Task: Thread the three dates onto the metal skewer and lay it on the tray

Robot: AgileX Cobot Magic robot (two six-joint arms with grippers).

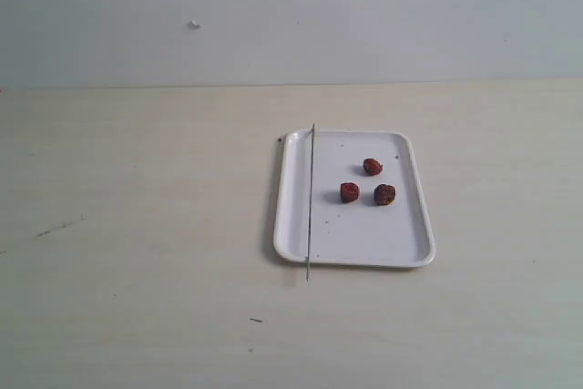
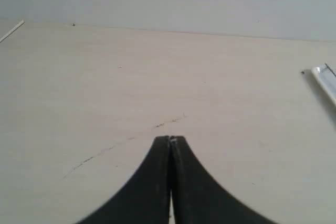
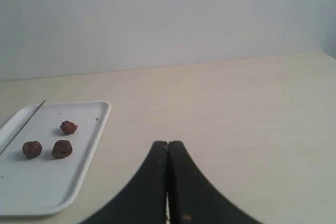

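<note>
Exterior: the tray (image 1: 410,234) lies right of the worktop's (image 1: 137,225) middle. The skewer (image 1: 311,202) rests along its left long edge, both tips past the rim. Three dates (image 1: 350,192) sit apart from one another on its far half.

Left wrist: the left gripper (image 2: 170,139), jaws pressed together, hangs over the worktop.

Right wrist: the right gripper (image 3: 168,143), also pressed together, hangs over the worktop beside the tray.

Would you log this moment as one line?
dates loose on tray | skewer unthreaded, along tray's left side | left gripper shut, empty | right gripper shut, empty
</note>
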